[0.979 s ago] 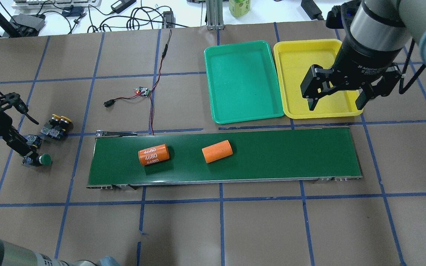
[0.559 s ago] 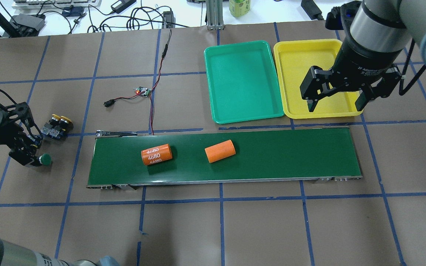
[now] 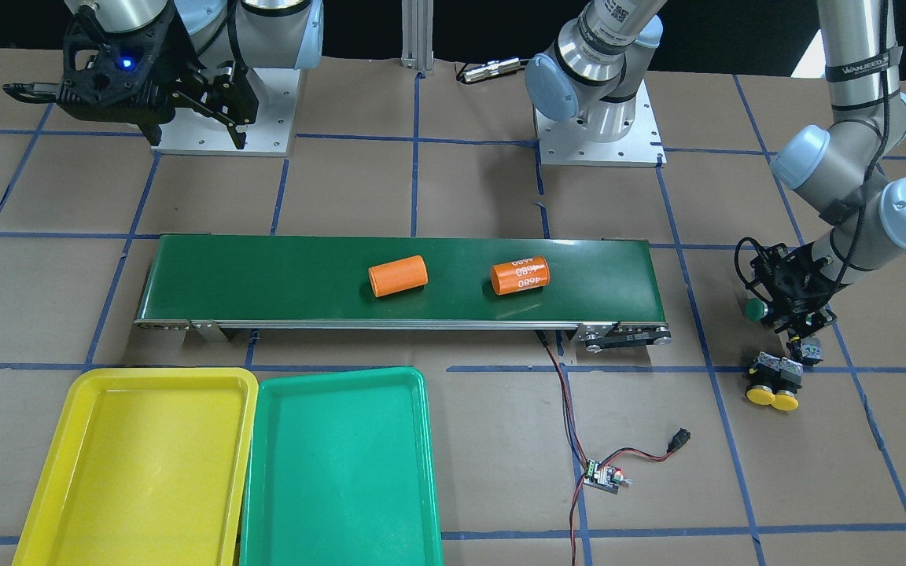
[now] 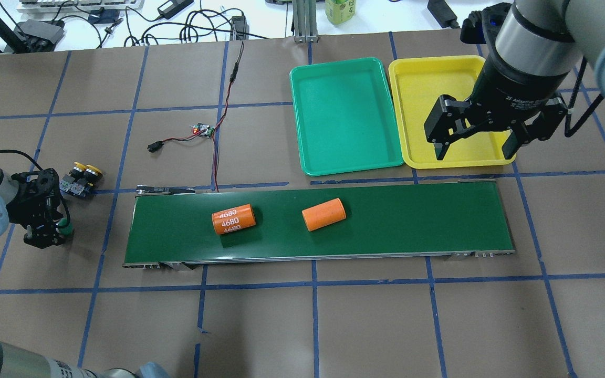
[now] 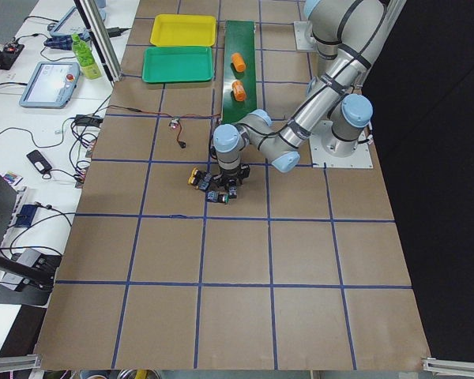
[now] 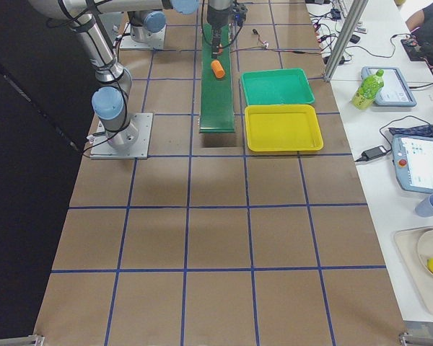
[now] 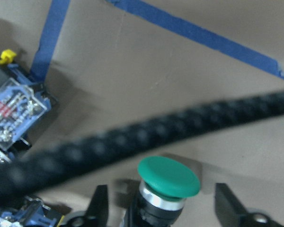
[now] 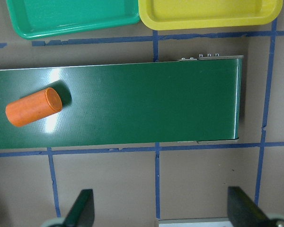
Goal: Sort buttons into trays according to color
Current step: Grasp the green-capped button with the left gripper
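Observation:
A green-capped button [image 7: 169, 177] stands on the table at the far left [image 4: 64, 228]. My left gripper [image 4: 49, 232] is down around it and open. In the left wrist view its fingers [image 7: 99, 208] stand on either side of the button with gaps. Two yellow-capped buttons [image 4: 84, 170] lie together just behind it, but in front of it in the front view [image 3: 771, 395]. A blue-grey switch body [image 3: 807, 350] lies between them, its cap hidden. My right gripper [image 4: 471, 149] is open and empty high above the near side of the belt. The green tray [image 4: 344, 115] sits beside the yellow tray.
A long dark-green conveyor belt [image 4: 413, 220] runs across the middle with two orange cylinders, one marked 4680 [image 4: 233, 219] and one plain [image 4: 323, 214]. A small circuit board with red-black wires [image 4: 202, 129] lies behind the belt's left end.
My left gripper has swung in and lowered around the green button. Both orange cylinders have drifted right along the belt. My right gripper has barely moved.

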Action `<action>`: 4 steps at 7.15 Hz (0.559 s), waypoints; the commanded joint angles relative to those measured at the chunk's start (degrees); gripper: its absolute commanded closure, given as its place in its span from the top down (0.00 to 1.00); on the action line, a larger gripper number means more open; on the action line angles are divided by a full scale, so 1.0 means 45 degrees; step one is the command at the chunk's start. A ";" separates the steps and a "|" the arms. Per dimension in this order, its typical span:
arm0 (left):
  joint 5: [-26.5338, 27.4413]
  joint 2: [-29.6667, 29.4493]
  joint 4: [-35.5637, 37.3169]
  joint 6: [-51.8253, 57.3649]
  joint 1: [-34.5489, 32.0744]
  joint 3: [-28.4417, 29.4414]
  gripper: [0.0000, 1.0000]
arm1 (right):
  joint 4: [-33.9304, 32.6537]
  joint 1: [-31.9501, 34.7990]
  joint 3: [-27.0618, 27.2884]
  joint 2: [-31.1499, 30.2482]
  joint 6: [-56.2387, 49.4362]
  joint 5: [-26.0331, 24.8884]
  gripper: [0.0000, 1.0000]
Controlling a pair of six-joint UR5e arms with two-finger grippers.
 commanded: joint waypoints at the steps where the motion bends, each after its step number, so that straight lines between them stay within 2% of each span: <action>1: -0.0834 0.0914 -0.0127 -0.0075 -0.0100 -0.0188 0.00 | -0.0025 0.0007 0.0064 0.0009 -0.0002 0.0075 1.00; 3: -0.0937 0.3057 -0.2223 -0.1412 -0.0334 -0.0694 0.00 | -0.0044 0.0007 0.0083 -0.0011 -0.0002 0.0113 1.00; 4: -0.0976 0.4152 -0.3493 -0.1616 -0.0973 -0.0600 0.00 | -0.0179 0.0007 0.0064 0.0008 -0.0040 0.0114 1.00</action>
